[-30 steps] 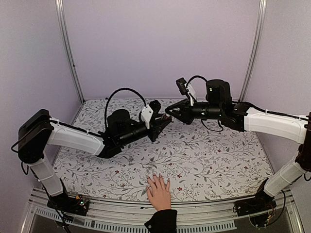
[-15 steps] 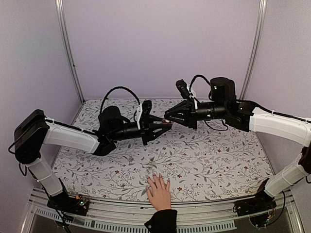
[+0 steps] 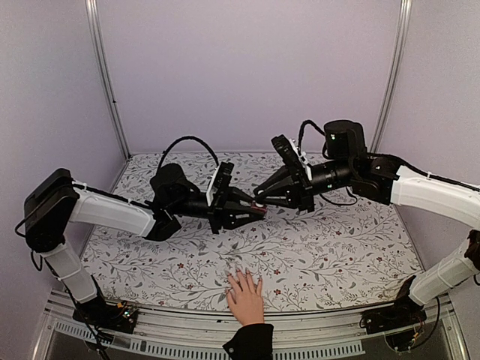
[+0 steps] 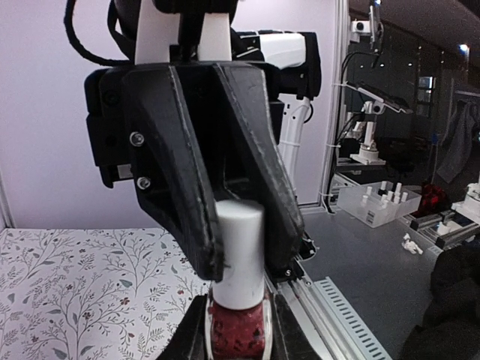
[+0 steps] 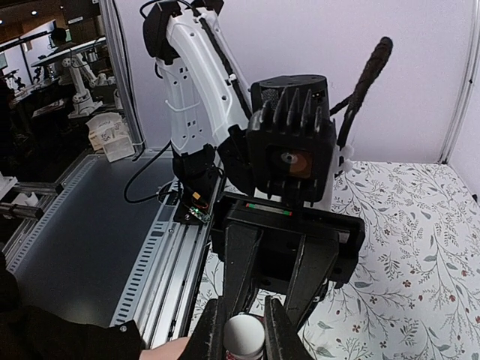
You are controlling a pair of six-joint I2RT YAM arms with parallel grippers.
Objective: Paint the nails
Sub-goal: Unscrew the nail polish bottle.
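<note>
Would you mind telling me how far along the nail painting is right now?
Done: the dark-red bottle is up off the table. In hand: the left gripper is shut on it, the right gripper on its white cap, still on. Left: opening it and painting the nails of the hand at the near edge; none looks painted.

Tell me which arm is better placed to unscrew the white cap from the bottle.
The right arm: the right hand is shut on the white cap, while the left hand grips the dark-red bottle below it and can only steady it.
</note>
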